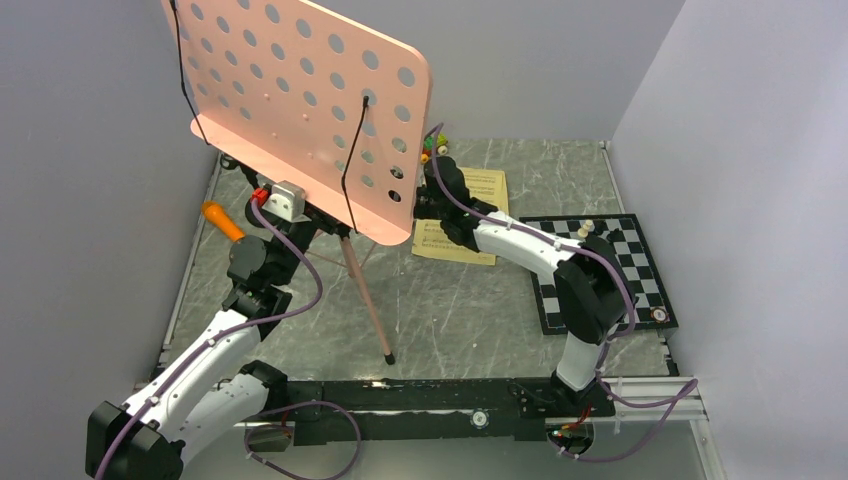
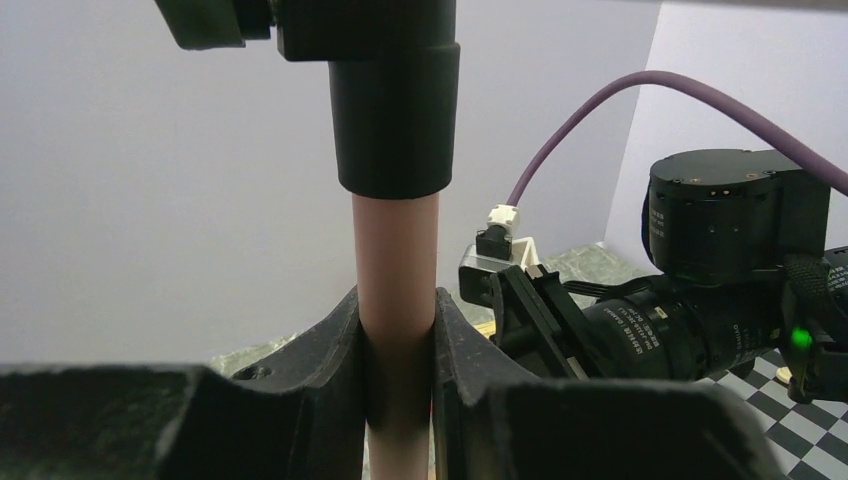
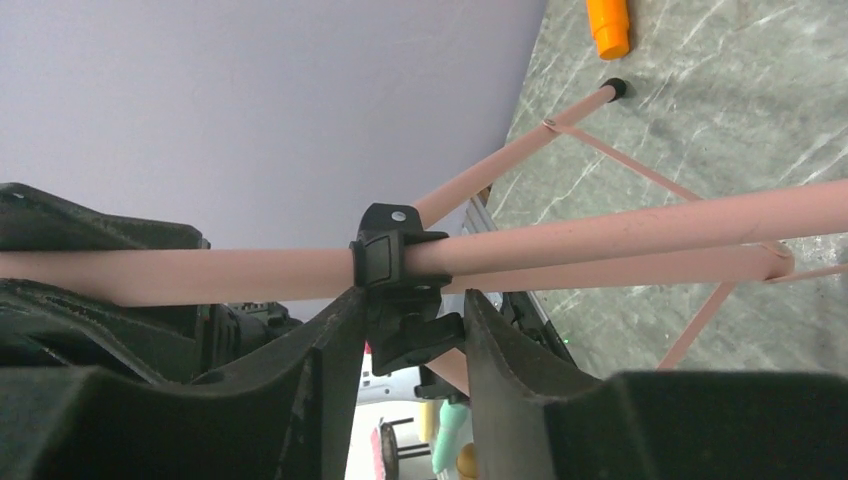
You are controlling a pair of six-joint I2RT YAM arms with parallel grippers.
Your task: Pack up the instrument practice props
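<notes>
The tall pink music stand (image 1: 300,95) stands at the back left, its tripod leg (image 1: 368,300) reaching toward the table's front. Under the perforated desk, my left gripper (image 1: 298,215) is shut on the pink pole (image 2: 396,250), just below a black collar (image 2: 395,120). My right gripper (image 1: 425,205) reaches in from the right. Its jaws are closing around the black clamp lever (image 3: 410,325) on the pole (image 3: 620,232). An orange toy microphone (image 1: 222,220) lies left of the stand. Yellow sheet-music pages (image 1: 470,235) lie under the right arm.
A black-and-white chessboard (image 1: 630,290) with pieces covers the right side of the table. Small toy cars (image 1: 435,148) sit at the back behind the sheets. Grey walls close in on the left, back and right. The spread tripod legs (image 3: 520,150) stand over the marble top.
</notes>
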